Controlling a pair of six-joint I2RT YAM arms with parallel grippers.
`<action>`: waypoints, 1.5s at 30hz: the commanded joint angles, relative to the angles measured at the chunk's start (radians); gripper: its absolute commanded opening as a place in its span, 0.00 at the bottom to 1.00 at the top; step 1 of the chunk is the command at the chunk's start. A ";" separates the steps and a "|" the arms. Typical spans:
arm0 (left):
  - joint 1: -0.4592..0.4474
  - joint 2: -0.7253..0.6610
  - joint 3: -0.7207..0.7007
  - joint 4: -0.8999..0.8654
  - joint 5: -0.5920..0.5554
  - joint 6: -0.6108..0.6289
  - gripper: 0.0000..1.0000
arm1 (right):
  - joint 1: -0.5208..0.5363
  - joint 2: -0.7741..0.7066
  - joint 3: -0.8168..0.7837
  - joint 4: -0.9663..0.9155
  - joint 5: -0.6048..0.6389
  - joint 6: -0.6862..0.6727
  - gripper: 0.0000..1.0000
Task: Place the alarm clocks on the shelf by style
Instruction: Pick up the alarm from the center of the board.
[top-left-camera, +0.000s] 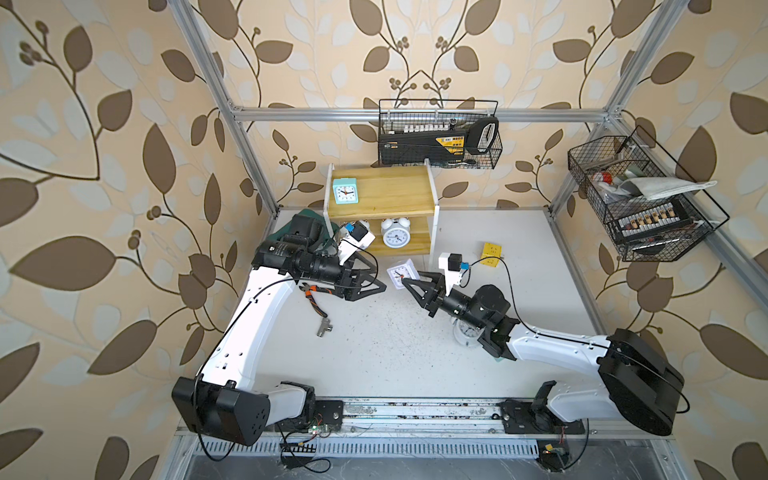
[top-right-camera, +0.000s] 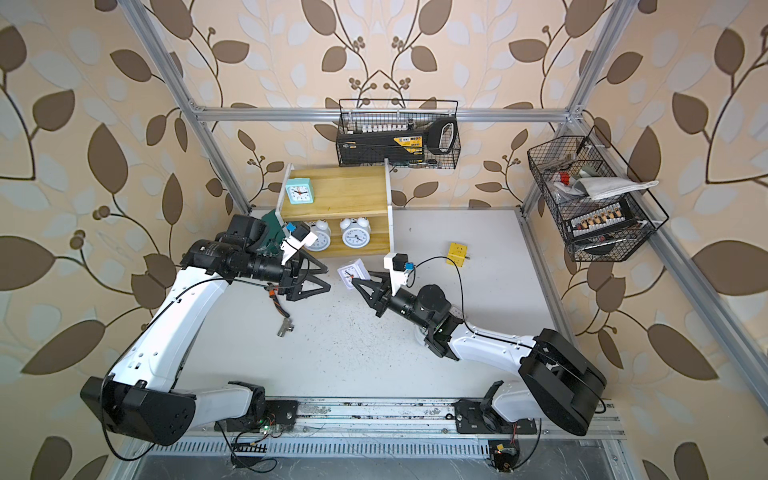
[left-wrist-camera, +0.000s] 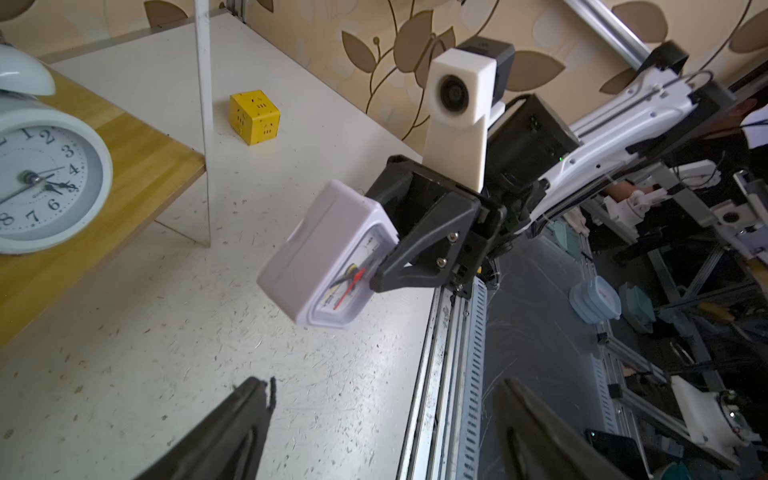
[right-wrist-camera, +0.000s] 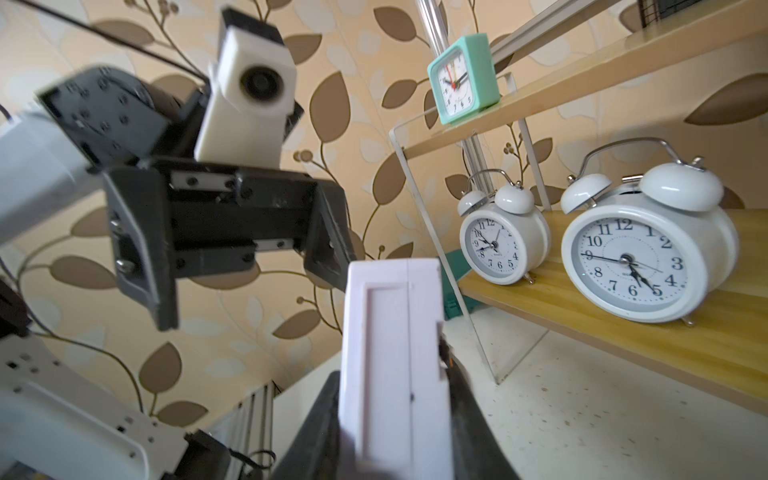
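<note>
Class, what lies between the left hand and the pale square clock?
Nothing: between the left hand and the square clock only bare table shows, in both top views.

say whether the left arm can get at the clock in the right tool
Probably yes: the left tool is open and points at the clock, with nothing between them. The right tool grips only one side.

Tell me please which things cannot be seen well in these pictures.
- Round clock on the table: both top views, mostly under the right arm.
- Lilac clock, dial: right wrist view shows only its edge.
- Orange-handled tool: both top views, one handle partly under the left end effector.
- Basket with the towel: contents too small in top views.
</note>
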 joint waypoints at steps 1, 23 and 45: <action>0.010 0.015 -0.048 0.185 0.102 -0.141 0.88 | 0.004 0.004 -0.030 0.205 0.090 0.215 0.14; 0.010 0.082 -0.145 0.277 0.340 -0.244 0.74 | 0.151 0.146 0.038 0.353 0.235 0.252 0.13; 0.004 0.091 -0.106 0.101 0.386 -0.030 0.24 | 0.138 0.211 0.051 0.347 0.208 0.249 0.30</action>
